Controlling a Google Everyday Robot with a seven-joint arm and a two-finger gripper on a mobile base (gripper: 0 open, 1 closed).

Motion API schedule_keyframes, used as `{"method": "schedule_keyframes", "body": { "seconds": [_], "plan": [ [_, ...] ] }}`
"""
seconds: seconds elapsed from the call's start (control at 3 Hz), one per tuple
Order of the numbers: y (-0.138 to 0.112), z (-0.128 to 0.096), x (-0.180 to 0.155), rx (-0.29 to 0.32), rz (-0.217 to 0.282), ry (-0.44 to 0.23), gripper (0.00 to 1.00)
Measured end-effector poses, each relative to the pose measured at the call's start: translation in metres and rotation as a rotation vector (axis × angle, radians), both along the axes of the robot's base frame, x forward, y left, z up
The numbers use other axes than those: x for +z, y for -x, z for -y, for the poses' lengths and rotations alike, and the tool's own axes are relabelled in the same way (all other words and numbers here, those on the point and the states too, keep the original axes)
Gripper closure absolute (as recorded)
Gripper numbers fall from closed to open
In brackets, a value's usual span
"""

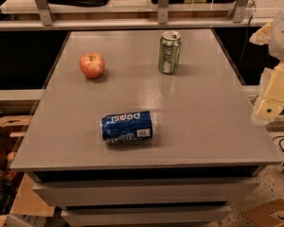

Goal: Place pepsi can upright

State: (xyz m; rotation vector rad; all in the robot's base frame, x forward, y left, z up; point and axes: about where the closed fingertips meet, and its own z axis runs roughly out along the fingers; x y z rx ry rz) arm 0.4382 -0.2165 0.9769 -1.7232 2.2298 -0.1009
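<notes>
The pepsi can is blue with white lettering and a white barcode patch. It lies on its side near the front middle of the grey table, with its silver top pointing right. My gripper is the cream-coloured part at the right edge of the view. It hangs beyond the table's right edge, far to the right of the can and touching nothing.
A green can stands upright at the back of the table, right of centre. A red apple sits at the back left. Shelving with metal posts runs behind the table. Cardboard boxes lie on the floor at the left.
</notes>
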Motion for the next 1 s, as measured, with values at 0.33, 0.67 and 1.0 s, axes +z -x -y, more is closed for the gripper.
{"method": "schedule_keyframes", "body": {
  "seconds": [0.33,0.67,1.0],
  "plan": [
    [0.000,-0.001,0.001,-0.002,0.003,-0.003,0.00],
    [0.008,-0.027,0.008,0.069,-0.005,-0.002,0.00],
    [0.019,-0.088,0.013,0.211,0.002,0.041,0.00]
  ]
}}
